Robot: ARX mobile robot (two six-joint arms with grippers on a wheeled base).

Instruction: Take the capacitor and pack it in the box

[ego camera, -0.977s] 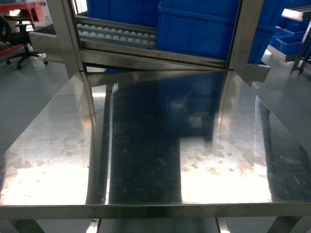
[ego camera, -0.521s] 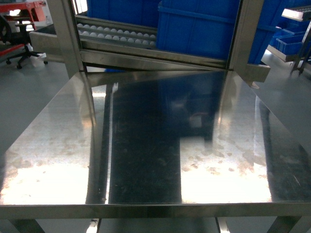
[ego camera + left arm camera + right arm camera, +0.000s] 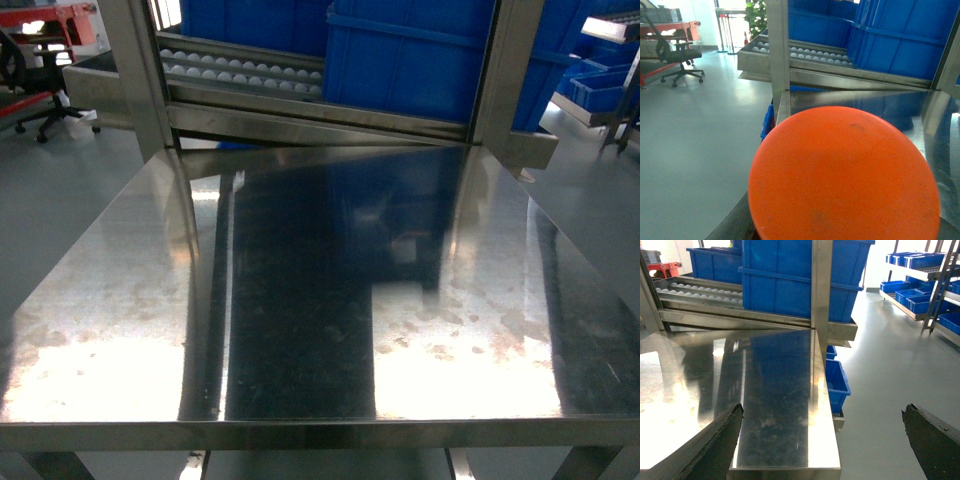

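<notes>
The capacitor (image 3: pixel 845 175) fills the left wrist view as a large orange round face, held up close to the camera. My left gripper (image 3: pixel 840 232) is shut on it. Only dark parts of both fingers show, at the capacitor's lower left and lower right. The gripper is at the near left corner of the steel table (image 3: pixel 940 130). My right gripper (image 3: pixel 822 440) is open and holds nothing, its two dark fingertips wide apart above the table's (image 3: pixel 775 390) near right corner. The box is out of view. Neither gripper shows in the head view.
The steel table top (image 3: pixel 300 300) is bare and reflective. Behind it stand steel posts, a roller conveyor (image 3: pixel 240 72) and large blue bins (image 3: pixel 400 60). A small blue bin (image 3: pixel 836 380) sits under the table's right edge. Shelves with blue bins (image 3: pixel 920 285) stand at the right, and an office chair (image 3: pixel 40 90) at the far left.
The head view has drifted very slightly. Nothing on the table top has changed.
</notes>
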